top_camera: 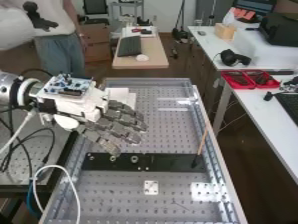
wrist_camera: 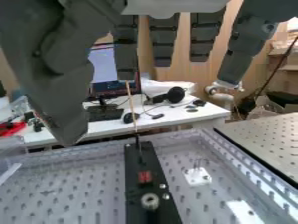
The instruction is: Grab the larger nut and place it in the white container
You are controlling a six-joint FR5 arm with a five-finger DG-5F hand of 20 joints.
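Note:
The hand [top_camera: 114, 124] is above the bench tray, palm down, its fingers loosely extended and holding nothing. One fingertip hangs just above and behind the larger nut [top_camera: 113, 158], which stands on the black bar [top_camera: 169, 163]. The smaller nut [top_camera: 91, 158] and the bearing [top_camera: 134, 159] stand on either side of it. Behind the hand, partly hidden by it, is a white box-like container [top_camera: 124, 93]. In the wrist view the hand [wrist_camera: 56, 75] has its thumb and fingers spread apart, and a round metal part [wrist_camera: 150, 201] sits on the bar below.
A thin wooden stick [top_camera: 202, 142] rises from the bar's far end. A small white plate [top_camera: 151, 187] lies on the perforated tray floor, inside raised metal rims [top_camera: 221, 165]. A white cable [top_camera: 72, 186] loops at the near left. Red bins [top_camera: 249, 79] stand on the side table.

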